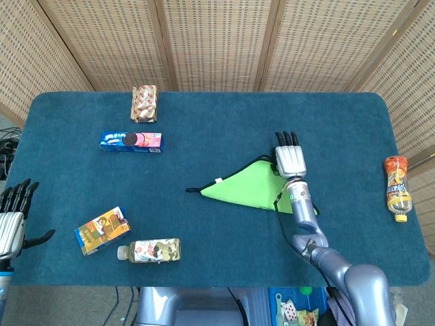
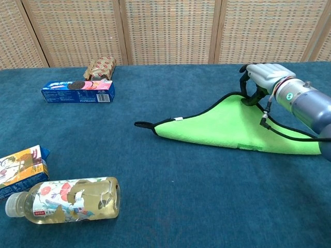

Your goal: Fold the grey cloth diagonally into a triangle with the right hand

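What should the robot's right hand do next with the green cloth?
Probably let go and lift away. The bright green cloth with black edging already lies as a flat triangle on the blue table, and the right hand grips only its far corner. The left hand hangs off to the side.

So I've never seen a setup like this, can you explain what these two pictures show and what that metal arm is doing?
It is a two-armed robot with humanlike hands at a blue-covered table. One picture looks down from its head, the other forward from its chest. The right hand presses its fingertips on the far corner of a bright green cloth with dark edging, folded into a triangle. The left hand waits, open, at the table's edge. Around lie two drink bottles, a blue biscuit box, a wrapped snack and a small carton.
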